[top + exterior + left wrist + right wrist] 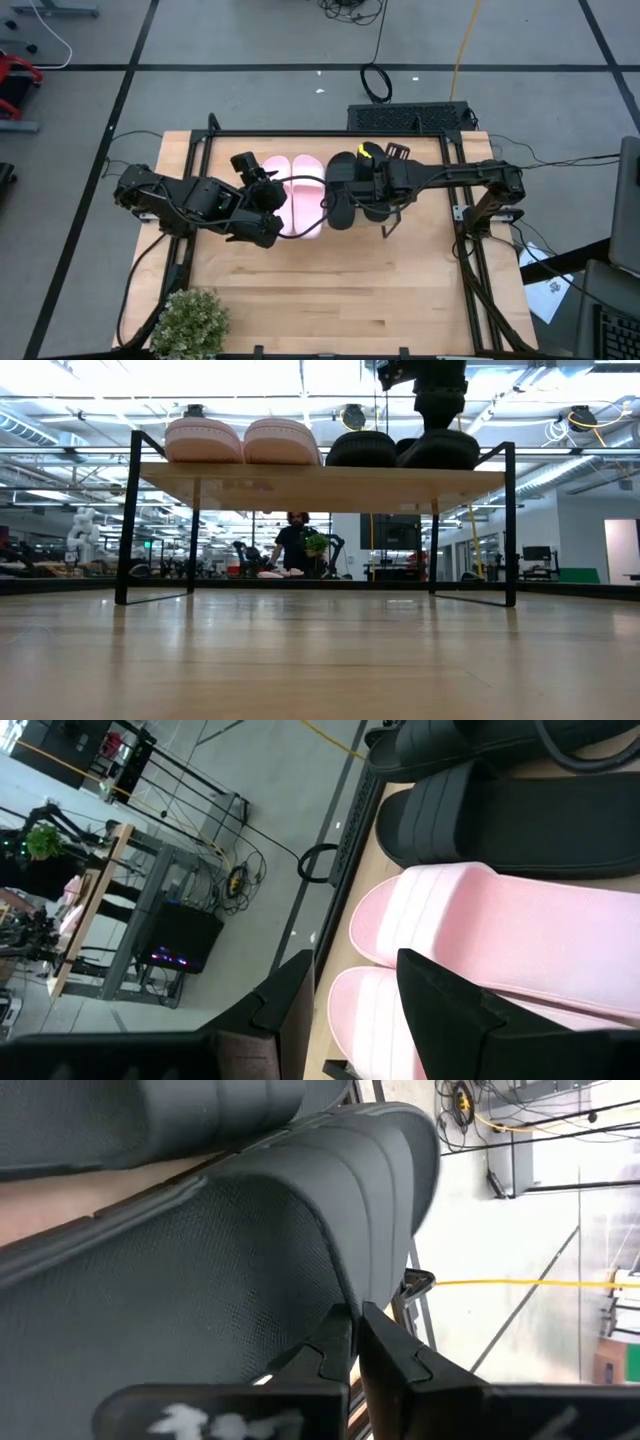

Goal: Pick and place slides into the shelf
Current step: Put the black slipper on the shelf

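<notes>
With all four slides up on the shelf (pixel 320 485) and the right end effector (pixel 352 1342) pinched nearly shut at the last black slide (pixel 230 1250), could drag it off on retreat; left end effector (pixel 345 1005) parted, empty, beside the pink pair (pixel 297 195).
</notes>
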{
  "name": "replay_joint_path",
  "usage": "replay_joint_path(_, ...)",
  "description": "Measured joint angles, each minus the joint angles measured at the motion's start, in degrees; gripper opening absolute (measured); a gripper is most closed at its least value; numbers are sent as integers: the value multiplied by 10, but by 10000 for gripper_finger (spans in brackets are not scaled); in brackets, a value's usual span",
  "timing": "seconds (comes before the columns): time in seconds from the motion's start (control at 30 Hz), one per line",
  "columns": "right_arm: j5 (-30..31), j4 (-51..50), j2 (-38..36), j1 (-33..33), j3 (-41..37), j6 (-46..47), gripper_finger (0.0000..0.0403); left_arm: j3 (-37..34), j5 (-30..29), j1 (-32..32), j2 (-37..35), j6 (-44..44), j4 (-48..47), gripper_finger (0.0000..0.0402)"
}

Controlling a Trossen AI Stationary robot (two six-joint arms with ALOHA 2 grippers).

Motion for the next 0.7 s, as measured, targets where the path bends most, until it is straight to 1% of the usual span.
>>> replay_joint_path(0.1,-12,0,0,0,0,-7,0,0,0,0,0,0,0,152)
replay_joint_path(0.33,-14,0,-2,-6,0,-16,0,0,-1,0,0,0,0,152)
replay_joint_path(0.7,-32,1,-2,-38,0,-26,0,0,-2,0,0,1,0,152)
